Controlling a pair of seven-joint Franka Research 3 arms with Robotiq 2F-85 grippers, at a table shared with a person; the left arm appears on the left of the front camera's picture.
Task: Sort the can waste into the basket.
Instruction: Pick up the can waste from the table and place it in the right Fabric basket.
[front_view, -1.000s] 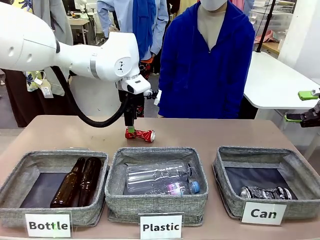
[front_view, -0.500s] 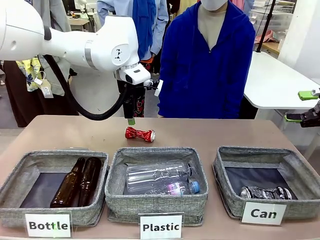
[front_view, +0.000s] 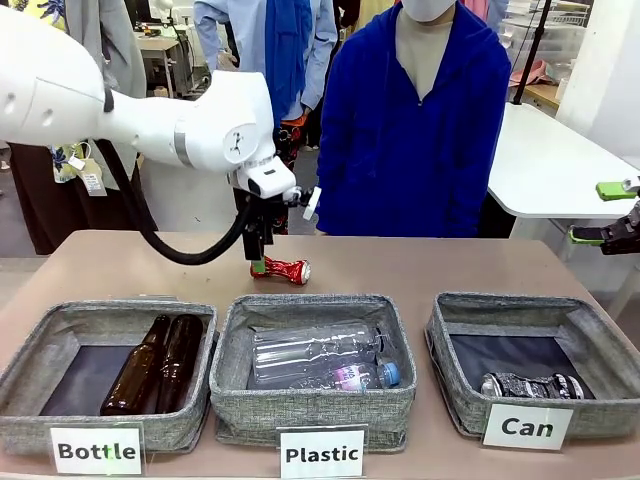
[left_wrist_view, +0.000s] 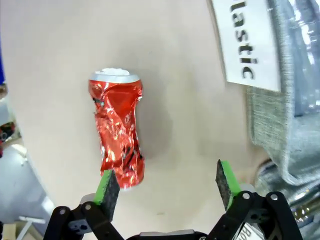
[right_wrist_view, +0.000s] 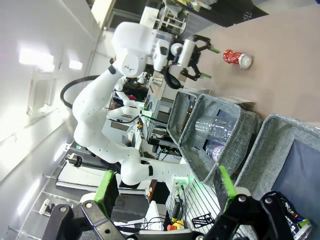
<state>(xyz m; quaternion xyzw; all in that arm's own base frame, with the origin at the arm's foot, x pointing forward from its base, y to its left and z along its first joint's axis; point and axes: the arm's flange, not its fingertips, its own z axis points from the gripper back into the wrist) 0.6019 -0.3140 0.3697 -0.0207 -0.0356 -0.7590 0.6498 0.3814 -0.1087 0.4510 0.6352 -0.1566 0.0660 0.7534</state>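
The shiny red crushed can (front_view: 286, 270) lies on its side on the tan table behind the middle bin. My left gripper (front_view: 260, 262) hangs low at the can's left end, open. In the left wrist view the red can (left_wrist_view: 118, 142) lies lengthwise, its near end just inside the left pad (left_wrist_view: 107, 187), with the left gripper (left_wrist_view: 166, 184) holding nothing. The basket labelled "Can" (front_view: 520, 308) stands front right, with the black-and-silver can (front_view: 530, 385) on its dark floor. My right gripper (front_view: 605, 213) is open at the right edge, above and beyond that basket.
The "Plastic" bin (front_view: 312, 408) with clear bottles stands in the front middle. The "Bottle" bin (front_view: 30, 352) with two brown bottles is front left. A person in a blue top (front_view: 415, 130) stands at the far side. A white table (front_view: 545, 160) sits back right.
My left gripper rose a little above the table half a second ago and has come down again at the red can's left end. The can and right arm stayed put.
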